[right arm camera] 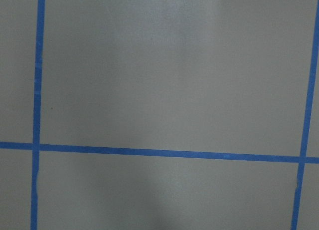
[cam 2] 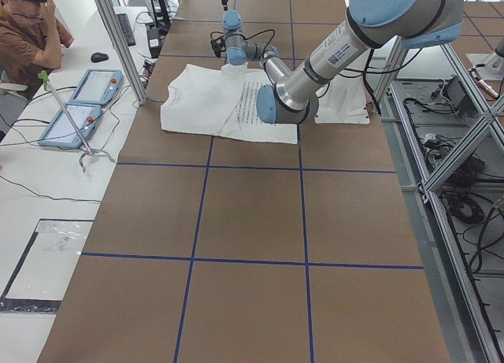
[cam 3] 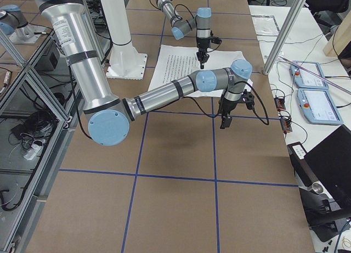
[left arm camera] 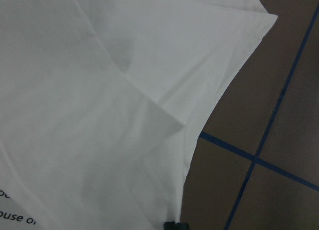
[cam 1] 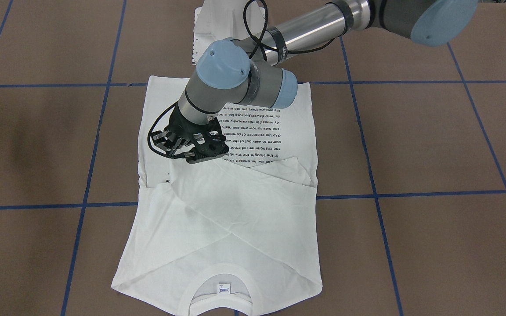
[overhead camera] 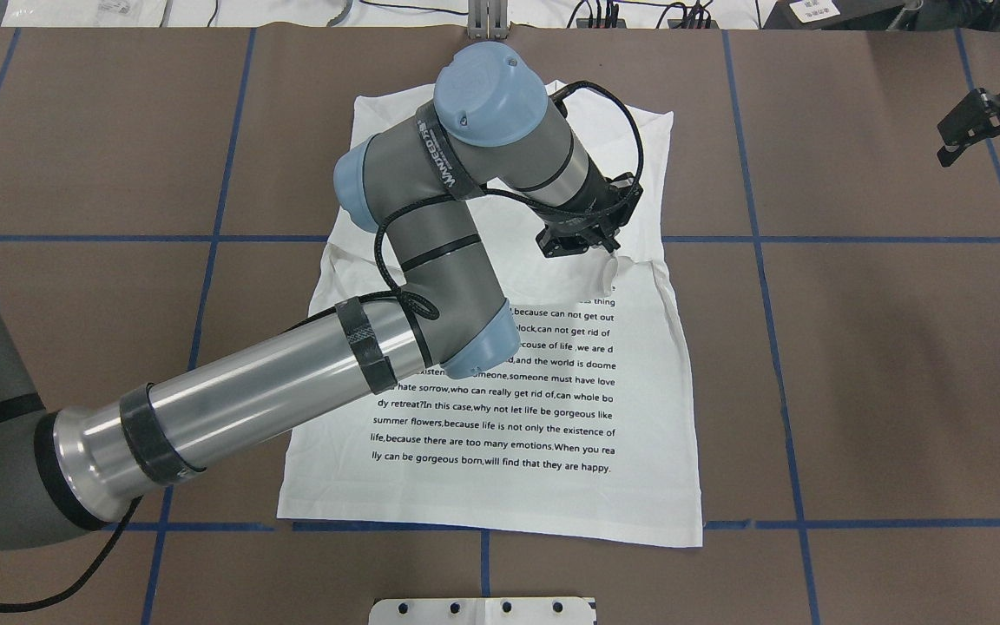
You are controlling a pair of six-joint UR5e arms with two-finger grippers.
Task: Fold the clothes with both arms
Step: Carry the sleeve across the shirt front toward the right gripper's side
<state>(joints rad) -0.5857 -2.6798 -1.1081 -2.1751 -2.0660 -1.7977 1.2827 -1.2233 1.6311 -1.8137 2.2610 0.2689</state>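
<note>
Overhead exterior view: shirt flat on the worktop, part folded, collar end toward 12 o'clock.
One sleeve lies folded over the chest, the left claw still holds the other up; the body folds look left to do. The left claw hangs just over the cloth at 1 o'clock of the shirt's middle; it is clenched. The right claw, well apart at 2 o'clock, shows nothing in it; its gap is wide.

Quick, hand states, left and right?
Left hand: over the shirt, closed.
Right hand: over the table, open.
</note>
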